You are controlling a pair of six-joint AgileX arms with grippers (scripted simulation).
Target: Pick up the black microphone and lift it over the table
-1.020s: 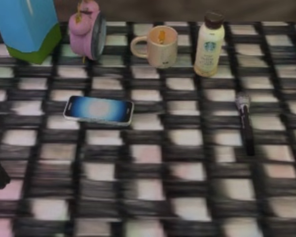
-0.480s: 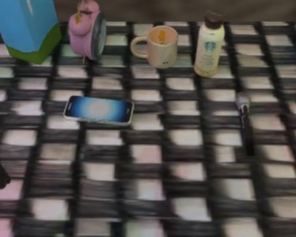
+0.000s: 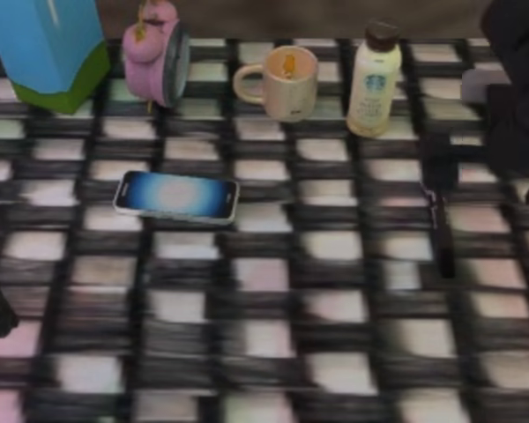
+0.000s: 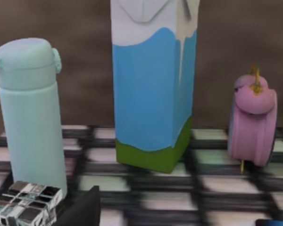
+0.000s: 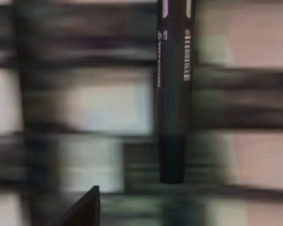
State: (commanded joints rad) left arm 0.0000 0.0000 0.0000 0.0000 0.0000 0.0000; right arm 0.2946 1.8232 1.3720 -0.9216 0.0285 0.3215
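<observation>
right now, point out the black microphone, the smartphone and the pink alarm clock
black microphone (image 3: 440, 236): top view, on its slim black handle, lying on the table.
smartphone (image 3: 176, 195): top view, on the middle of its blue screen.
pink alarm clock (image 3: 155, 51): top view, on its pink body.

Right arm comes in over the microphone

The right arm (image 3: 511, 97) has swung in from the table's (image 3: 264, 352) right edge to its far right corner, its dark bulk now covering the head of the black microphone (image 3: 443, 242), which showed before.
</observation>
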